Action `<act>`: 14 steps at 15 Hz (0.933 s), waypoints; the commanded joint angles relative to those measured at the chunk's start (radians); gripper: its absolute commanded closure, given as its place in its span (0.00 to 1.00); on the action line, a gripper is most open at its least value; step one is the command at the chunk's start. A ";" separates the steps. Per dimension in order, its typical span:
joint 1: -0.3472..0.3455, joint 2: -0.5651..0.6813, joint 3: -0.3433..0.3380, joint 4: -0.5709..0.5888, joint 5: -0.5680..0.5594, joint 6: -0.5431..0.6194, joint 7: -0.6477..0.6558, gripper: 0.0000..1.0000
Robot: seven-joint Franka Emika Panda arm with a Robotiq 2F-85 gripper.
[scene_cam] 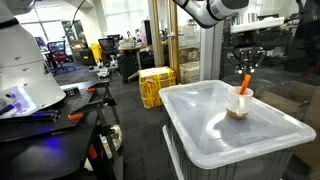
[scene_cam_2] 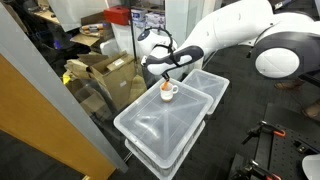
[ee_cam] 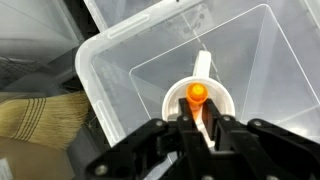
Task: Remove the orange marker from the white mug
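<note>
As gripper (ee_cam: 198, 122) flanks it, slim orange marker (ee_cam: 197, 95) leans.

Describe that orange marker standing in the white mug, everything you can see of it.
The orange marker is a short, thin, bright orange stick, plastic by its look, with a rounded end pointing up. It stands slightly tilted in the white mug. Its upper part sticks out above the rim and its lower part is hidden inside. In the wrist view the two fingers of the gripper flank it closely, but it cannot be told whether they press on it.
</note>
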 commanded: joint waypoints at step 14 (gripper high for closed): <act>0.068 -0.377 -0.006 -0.569 -0.107 0.318 0.217 0.95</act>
